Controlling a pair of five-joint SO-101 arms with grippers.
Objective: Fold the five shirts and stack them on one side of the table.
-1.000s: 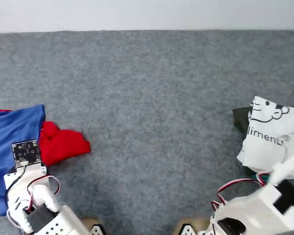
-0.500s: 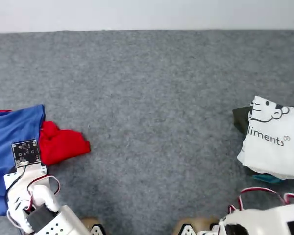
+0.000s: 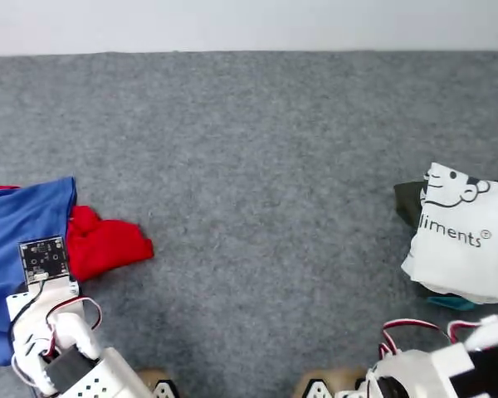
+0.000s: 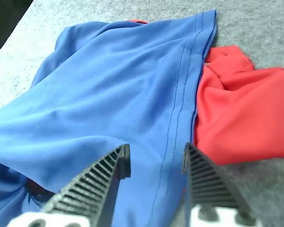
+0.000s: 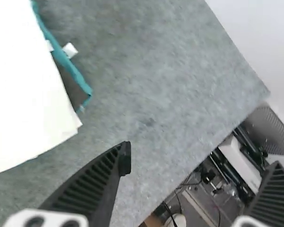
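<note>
The left gripper [image 4: 156,158] is held narrowly parted over the blue shirt [image 4: 99,94], beside the red shirt [image 4: 246,118]. The right gripper [image 5: 201,163] is spread wide near the white shirt [image 5: 19,99].

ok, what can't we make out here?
High view: the white shirt covers its stack; only a dark edge and a teal edge show, count unclear.
High view: the frame edge and the left arm cut off the blue shirt.
Left wrist view: the blue shirt overlaps the red shirt.
</note>
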